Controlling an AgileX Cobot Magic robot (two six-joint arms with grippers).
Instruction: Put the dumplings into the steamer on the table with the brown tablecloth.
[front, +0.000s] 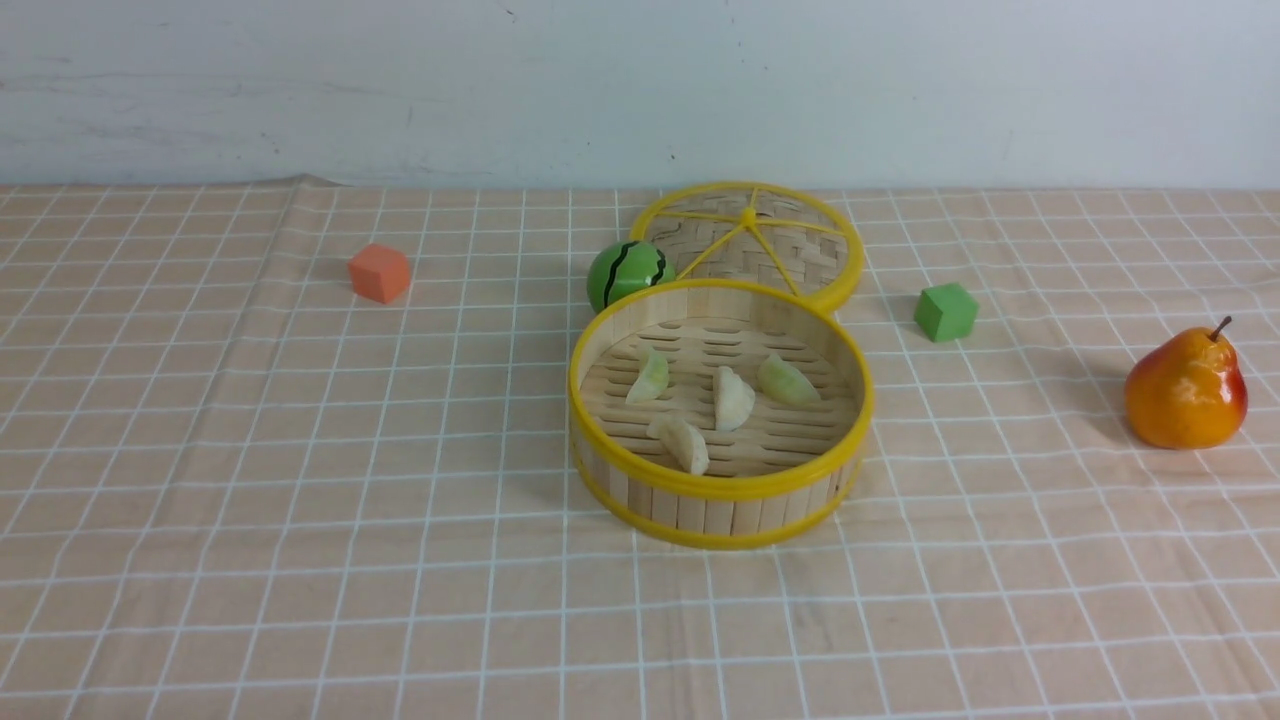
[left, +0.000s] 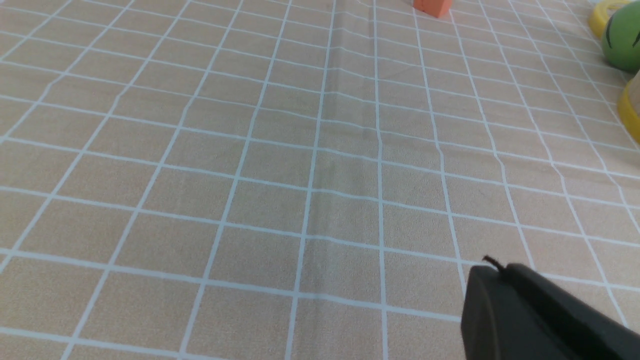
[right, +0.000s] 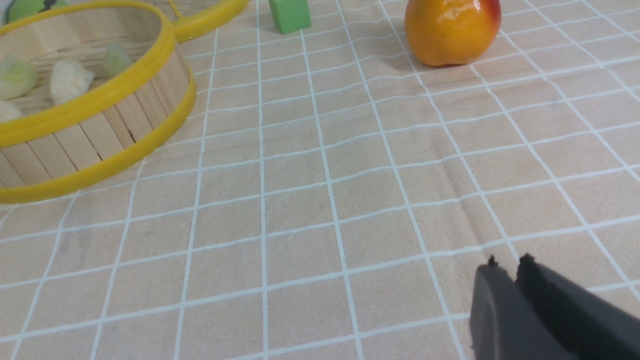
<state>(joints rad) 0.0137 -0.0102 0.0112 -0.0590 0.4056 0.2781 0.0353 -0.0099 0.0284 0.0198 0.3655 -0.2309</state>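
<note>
Several pale dumplings (front: 733, 398) lie on the slotted floor of the round steamer (front: 720, 488) with yellow rims, at mid-table on the brown tablecloth (front: 300, 500). Neither arm shows in the front view. In the right wrist view the steamer (right: 100, 130) holds dumplings (right: 70, 80) well away from my right gripper (right: 507, 262). That gripper hangs low over bare cloth, its tips parted by a narrow gap with nothing between them. My left gripper (left: 492, 267) is shut and empty over bare cloth, with the steamer's yellow rim (left: 631, 107) at the frame's edge.
The flat woven lid (front: 770, 250) lies behind the steamer, with a green striped ball (front: 627, 272) beside it. An orange cube (front: 380, 273) sits far left, a green cube (front: 945, 312) right of the lid, and a pear (front: 1187, 390) at the right edge.
</note>
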